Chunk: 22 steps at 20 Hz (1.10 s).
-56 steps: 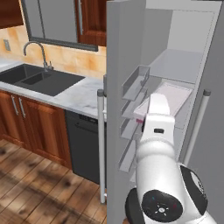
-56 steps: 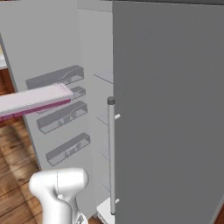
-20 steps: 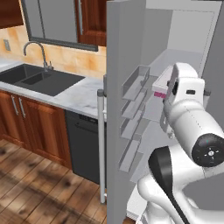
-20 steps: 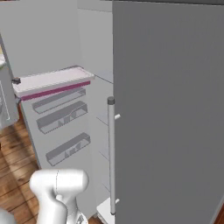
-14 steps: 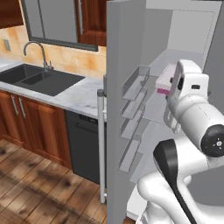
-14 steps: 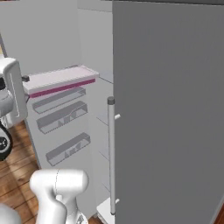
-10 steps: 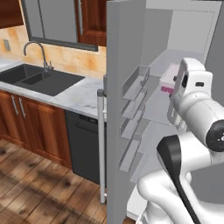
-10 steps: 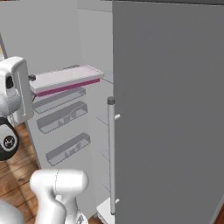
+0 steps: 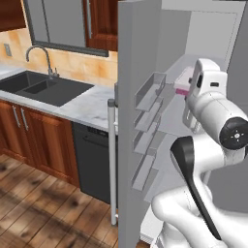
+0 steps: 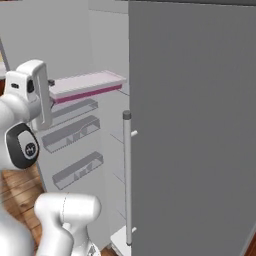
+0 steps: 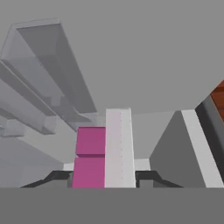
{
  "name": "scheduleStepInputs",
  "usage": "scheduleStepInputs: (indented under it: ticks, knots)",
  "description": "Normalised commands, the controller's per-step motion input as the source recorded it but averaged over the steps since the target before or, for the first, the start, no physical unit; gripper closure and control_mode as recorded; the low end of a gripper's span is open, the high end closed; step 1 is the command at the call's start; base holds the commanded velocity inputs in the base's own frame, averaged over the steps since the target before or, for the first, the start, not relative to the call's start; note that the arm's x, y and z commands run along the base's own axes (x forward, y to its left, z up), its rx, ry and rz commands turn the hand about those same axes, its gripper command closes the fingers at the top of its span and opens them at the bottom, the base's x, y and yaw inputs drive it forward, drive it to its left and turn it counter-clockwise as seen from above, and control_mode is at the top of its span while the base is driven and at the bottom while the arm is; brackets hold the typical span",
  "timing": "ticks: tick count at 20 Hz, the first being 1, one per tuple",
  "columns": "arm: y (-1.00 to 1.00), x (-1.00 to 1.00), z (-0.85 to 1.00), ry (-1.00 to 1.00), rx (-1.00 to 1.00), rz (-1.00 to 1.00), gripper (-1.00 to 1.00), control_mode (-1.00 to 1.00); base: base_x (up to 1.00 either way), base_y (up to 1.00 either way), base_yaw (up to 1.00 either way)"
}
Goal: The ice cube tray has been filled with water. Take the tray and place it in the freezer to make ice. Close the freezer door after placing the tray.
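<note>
The ice cube tray point(image 10: 87, 84) is a thin slab, pale on top with a magenta side, held level at upper-shelf height in the opening of the freezer point(image 9: 208, 43). My gripper point(image 10: 52, 92) is shut on the tray's near end. From the left the tray point(image 9: 183, 80) pokes out past the white hand, in front of a pale freezer shelf. In the hand view the tray point(image 11: 117, 148) runs forward between the dark fingertips point(image 11: 56, 177). The freezer door point(image 9: 133, 97) stands wide open, its inner bins point(image 10: 75, 131) to the tray's left.
The right-hand grey door point(image 10: 195, 125) is closed, with its bar handle point(image 10: 127, 175) beside the opening. Left of the fridge are a marble counter point(image 9: 89, 104), a dark sink point(image 9: 43, 87) and a black dishwasher front point(image 9: 94, 160). The freezer door's handle point(image 9: 112, 160) faces the kitchen.
The hand has carried the tray forward and deeper toward the freezer opening, from beside the door bins to in front of the shelf. The grip stays shut.
</note>
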Motion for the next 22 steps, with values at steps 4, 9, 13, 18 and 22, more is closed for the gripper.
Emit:
scheduleStepInputs:
  ticks: [4,9,13,18,22]
  knots:
    - [-0.06,0.34,0.0,0.0,0.0,0.0,1.0,-1.0,0.0,0.0,0.0]
    - [-0.11,0.28,0.0,0.0,0.0,0.0,1.0,-1.0,0.0,0.0,0.0]
    - [-0.13,0.32,0.0,0.0,0.0,0.0,1.0,-1.0,0.0,0.0,0.0]
    - [-0.1,0.32,0.0,0.0,0.0,0.0,1.0,-1.0,0.0,0.0,0.0]
    - [-0.11,0.31,0.0,0.0,0.0,0.0,1.0,-1.0,0.0,0.0,0.0]
